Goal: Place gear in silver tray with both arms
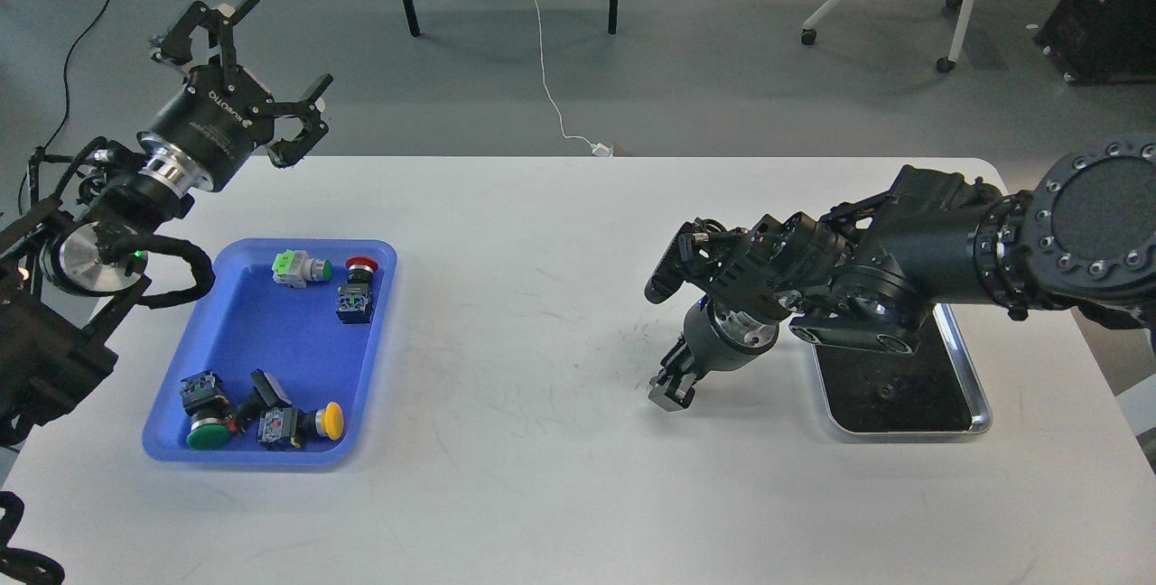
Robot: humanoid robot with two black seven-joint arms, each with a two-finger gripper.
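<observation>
gear (886,389): tiny dark one, looks like it's lying on the silver tray's mirror bottom, hard to make out
silver tray (980,404): right side of the white table (542,296), partly under the right arm
right pincer (670,384): pointing down over bare table left of the tray, can't tell how open, nothing visibly held
left pincer (257,57): up high, fingers spread wide, empty
blue tray (379,314): left side, holds push buttons

Single head view; faces forward and down over table (560,296).
</observation>
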